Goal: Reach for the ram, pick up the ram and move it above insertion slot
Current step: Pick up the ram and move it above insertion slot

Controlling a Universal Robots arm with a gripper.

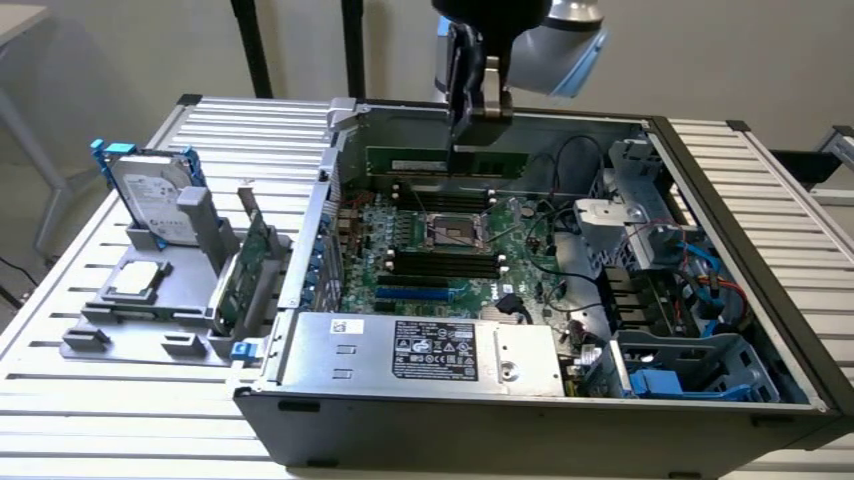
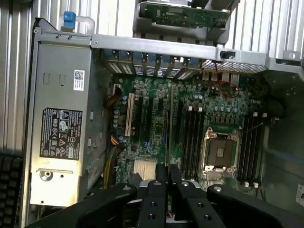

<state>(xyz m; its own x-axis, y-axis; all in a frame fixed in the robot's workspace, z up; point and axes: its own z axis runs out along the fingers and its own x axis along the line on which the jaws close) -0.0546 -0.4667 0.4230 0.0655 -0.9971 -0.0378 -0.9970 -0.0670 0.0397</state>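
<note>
My gripper [image 1: 470,135] hangs from above over the far side of the open computer case, shut on the ram [image 1: 407,160], a long thin green stick held level and well above the motherboard. In the wrist view the ram [image 2: 171,123] shows edge-on as a thin line running out from between my fingertips [image 2: 162,172], and my gripper [image 2: 168,173] is clamped on it. The insertion slots [image 2: 189,137], long black parallel sockets, lie right beside that line, between it and the processor socket [image 2: 221,149]. From the exterior view the same slots [image 1: 441,262] sit on the near side of the socket.
The grey power supply [image 1: 414,350] fills the case's near end. Cables and drive cages [image 1: 667,260] crowd the exterior view's right. Outside the case, on the exterior view's left, a hard drive with blue rails [image 1: 154,200] and a wider green card [image 1: 247,270] stand in a grey holder.
</note>
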